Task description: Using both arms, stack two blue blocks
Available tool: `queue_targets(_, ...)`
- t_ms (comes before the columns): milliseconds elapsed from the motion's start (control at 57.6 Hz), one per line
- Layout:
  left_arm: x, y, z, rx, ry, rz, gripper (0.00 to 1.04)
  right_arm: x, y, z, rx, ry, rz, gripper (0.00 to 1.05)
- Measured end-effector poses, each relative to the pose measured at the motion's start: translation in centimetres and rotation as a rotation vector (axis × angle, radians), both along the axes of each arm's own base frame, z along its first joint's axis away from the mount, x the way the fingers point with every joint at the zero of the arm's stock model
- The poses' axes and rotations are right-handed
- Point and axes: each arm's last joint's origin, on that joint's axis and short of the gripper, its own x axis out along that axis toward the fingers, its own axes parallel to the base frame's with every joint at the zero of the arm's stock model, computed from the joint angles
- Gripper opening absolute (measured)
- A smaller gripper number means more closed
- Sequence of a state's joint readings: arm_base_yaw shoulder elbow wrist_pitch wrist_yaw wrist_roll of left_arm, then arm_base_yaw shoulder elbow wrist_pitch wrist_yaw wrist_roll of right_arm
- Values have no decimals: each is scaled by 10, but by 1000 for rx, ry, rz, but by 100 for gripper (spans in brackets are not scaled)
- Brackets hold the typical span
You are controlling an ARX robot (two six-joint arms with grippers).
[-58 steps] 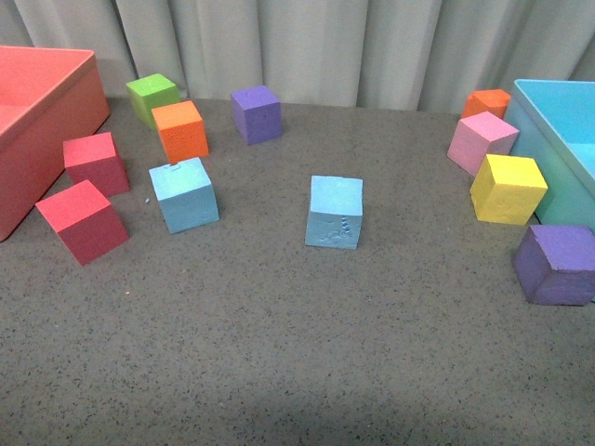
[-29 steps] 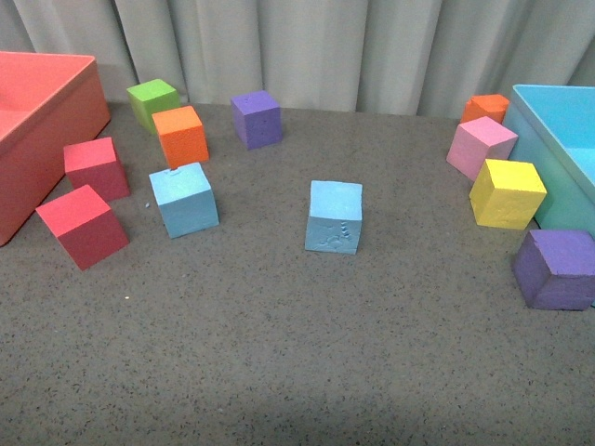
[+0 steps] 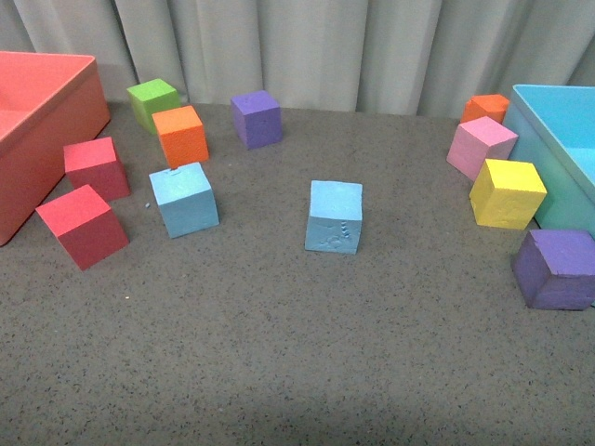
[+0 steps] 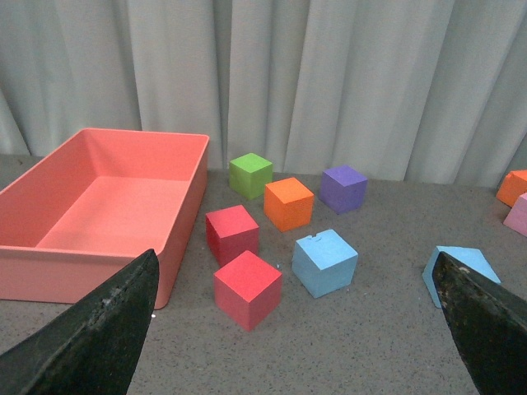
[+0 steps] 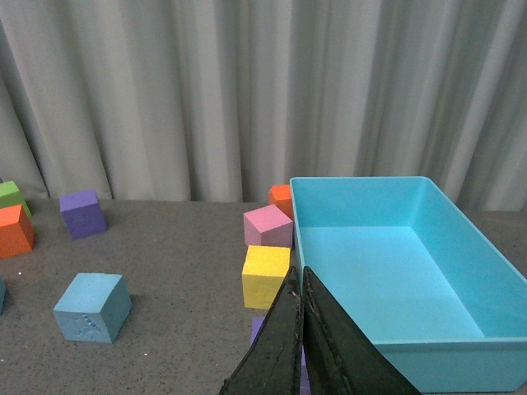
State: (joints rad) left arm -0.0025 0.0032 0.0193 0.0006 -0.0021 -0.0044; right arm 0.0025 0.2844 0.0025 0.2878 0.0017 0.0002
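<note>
Two light blue blocks lie apart on the grey table. One blue block (image 3: 184,199) is at the left, next to the red cubes. The other blue block (image 3: 335,216), with embossed marks on its front, is in the middle. Neither arm shows in the front view. My left gripper (image 4: 295,257) is open and empty, back from the blocks. The left block (image 4: 324,262) shows between its fingers (image 4: 107,329), and the marked block (image 4: 459,263) is partly hidden behind one finger. My right gripper (image 5: 298,273) is shut and empty near the bin, with the marked block (image 5: 92,307) well off to its side.
A red bin (image 3: 56,102) stands at the far left and a light-blue bin (image 3: 558,139) at the far right. Two red cubes (image 3: 84,223), an orange cube (image 3: 181,133), a green cube (image 3: 152,98) and a purple cube (image 3: 256,117) lie at the left. Pink (image 3: 481,144), yellow (image 3: 507,191) and purple (image 3: 555,268) cubes lie by the blue bin.
The front view shifted very slightly a short while ago. No block has moved relative to the others.
</note>
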Motion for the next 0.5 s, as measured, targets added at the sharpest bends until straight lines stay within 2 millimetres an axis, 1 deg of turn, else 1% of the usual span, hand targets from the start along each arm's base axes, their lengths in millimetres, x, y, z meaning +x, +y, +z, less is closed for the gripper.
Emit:
queue_targets(399, 0, 0, 0, 0, 0, 0, 98, -7, 0, -1, 0, 0, 0, 1)
queue_targets(503, 0, 0, 0, 0, 0, 0, 98, -15, 0, -5, 0, 35, 3, 1)
